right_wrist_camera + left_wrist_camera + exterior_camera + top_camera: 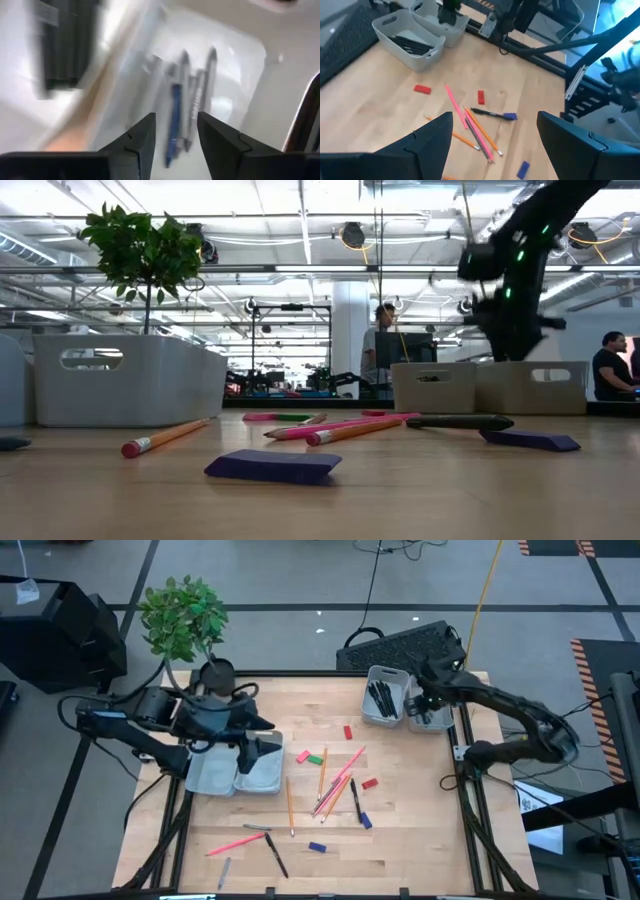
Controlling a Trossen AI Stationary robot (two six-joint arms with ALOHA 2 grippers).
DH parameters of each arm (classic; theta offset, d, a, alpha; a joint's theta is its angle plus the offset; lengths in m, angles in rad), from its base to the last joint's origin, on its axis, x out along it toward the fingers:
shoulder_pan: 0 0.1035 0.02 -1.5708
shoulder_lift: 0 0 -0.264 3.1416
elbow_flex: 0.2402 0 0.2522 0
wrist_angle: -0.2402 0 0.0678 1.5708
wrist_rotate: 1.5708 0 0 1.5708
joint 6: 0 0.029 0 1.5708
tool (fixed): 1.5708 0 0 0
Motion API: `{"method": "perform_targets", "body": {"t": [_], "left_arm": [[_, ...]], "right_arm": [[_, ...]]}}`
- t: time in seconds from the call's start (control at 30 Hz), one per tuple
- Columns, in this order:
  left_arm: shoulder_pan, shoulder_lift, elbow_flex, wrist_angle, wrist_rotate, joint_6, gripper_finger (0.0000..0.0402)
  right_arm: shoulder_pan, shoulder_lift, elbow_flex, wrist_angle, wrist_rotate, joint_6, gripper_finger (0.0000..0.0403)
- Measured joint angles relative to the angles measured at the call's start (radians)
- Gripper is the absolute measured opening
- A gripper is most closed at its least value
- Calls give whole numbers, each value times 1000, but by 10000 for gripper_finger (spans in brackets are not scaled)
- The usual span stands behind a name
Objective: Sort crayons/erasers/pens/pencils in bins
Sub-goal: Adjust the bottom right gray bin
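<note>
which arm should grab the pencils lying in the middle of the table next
Probably the left. Its open gripper hovers by the left bins, beside the pencils. The right gripper is over the far right bins.

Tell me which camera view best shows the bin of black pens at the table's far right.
The left wrist view: the bin sits whole, black pens visible inside. The high view shows it smaller, beside the right gripper. The low view shows only its side wall. The right wrist view shows another bin's inside.
</note>
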Motion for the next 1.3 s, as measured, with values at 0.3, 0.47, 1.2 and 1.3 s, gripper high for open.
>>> {"method": "perform_targets", "body": {"t": [0.3,0.47,1.2,1.3], "left_arm": [[-125,90,-1,-16,-44,-183,294],[-269,181,-1,-26,-43,-305,294],[-695,480,-61,-158,21,-472,294],[-682,450,-157,-134,42,-413,294]], "right_arm": [[450,-368,2,8,4,82,134],[778,-395,3,101,119,213,134],[1391,52,381,386,322,150,134],[1402,52,383,397,321,157,134]]}}
